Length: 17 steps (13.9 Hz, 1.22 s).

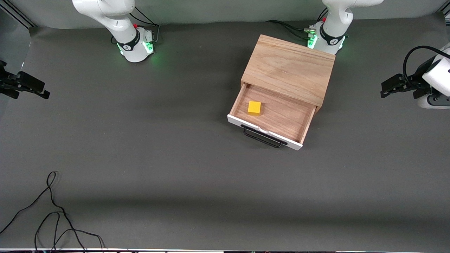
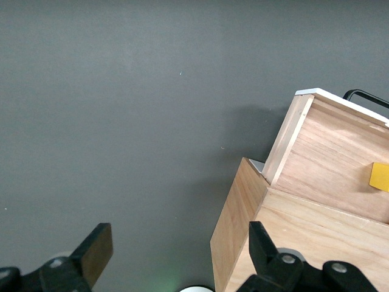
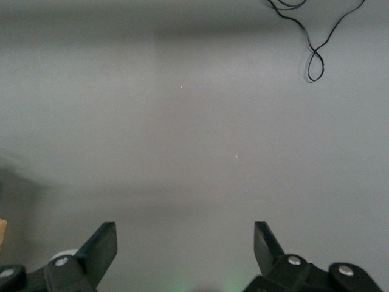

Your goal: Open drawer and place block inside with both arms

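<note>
The light oak wooden box (image 1: 290, 68) stands near the left arm's base. Its drawer (image 1: 277, 117) is pulled open toward the front camera, with a white front panel and a black wire handle (image 1: 263, 138). The yellow block (image 1: 254, 108) lies inside the drawer, toward the right arm's end of it; it also shows in the left wrist view (image 2: 380, 177). My left gripper (image 1: 386, 89) is open and empty, up at the left arm's end of the table, apart from the box. My right gripper (image 1: 42, 93) is open and empty at the right arm's end of the table.
A loose black cable (image 1: 52, 214) lies on the dark grey table near the front camera at the right arm's end; it also shows in the right wrist view (image 3: 316, 36). Bare mat lies between the box and the right gripper.
</note>
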Available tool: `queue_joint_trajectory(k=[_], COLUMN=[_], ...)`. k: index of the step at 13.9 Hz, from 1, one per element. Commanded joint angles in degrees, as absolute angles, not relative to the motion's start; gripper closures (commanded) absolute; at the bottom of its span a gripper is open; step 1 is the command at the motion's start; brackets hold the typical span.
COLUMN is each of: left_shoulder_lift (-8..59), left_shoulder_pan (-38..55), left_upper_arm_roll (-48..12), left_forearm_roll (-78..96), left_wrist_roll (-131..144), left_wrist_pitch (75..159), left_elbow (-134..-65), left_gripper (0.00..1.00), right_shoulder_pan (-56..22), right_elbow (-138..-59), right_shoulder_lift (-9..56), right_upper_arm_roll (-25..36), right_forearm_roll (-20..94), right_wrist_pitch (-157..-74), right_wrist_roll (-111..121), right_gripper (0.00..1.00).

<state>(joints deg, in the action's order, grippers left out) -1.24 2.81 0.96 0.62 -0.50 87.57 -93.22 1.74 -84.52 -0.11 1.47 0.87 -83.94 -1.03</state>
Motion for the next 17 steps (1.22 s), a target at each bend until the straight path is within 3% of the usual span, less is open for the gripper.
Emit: queue_joint_trajectory(k=[1, 17], left_shoulder_lift=[-1.1, -1.1], left_shoulder_pan=[2.9, 3.0], left_upper_arm_roll=[0.8, 0.8], left_forearm_roll=[0.1, 0.1], left_wrist_roll=[0.1, 0.1], left_wrist_pitch=[87.0, 87.1], left_elbow=[-92.7, -92.8], left_gripper=[0.0, 0.0], right_shoulder_pan=[2.8, 2.9], right_elbow=[-85.3, -85.1], right_shoulder_lift=[-0.7, -0.5], right_upper_arm_roll=[0.6, -3.0], right_forearm_roll=[0.4, -0.1], right_wrist_pitch=[-84.8, -85.1], right_wrist_roll=[1.7, 0.9], right_gripper=[0.0, 0.0])
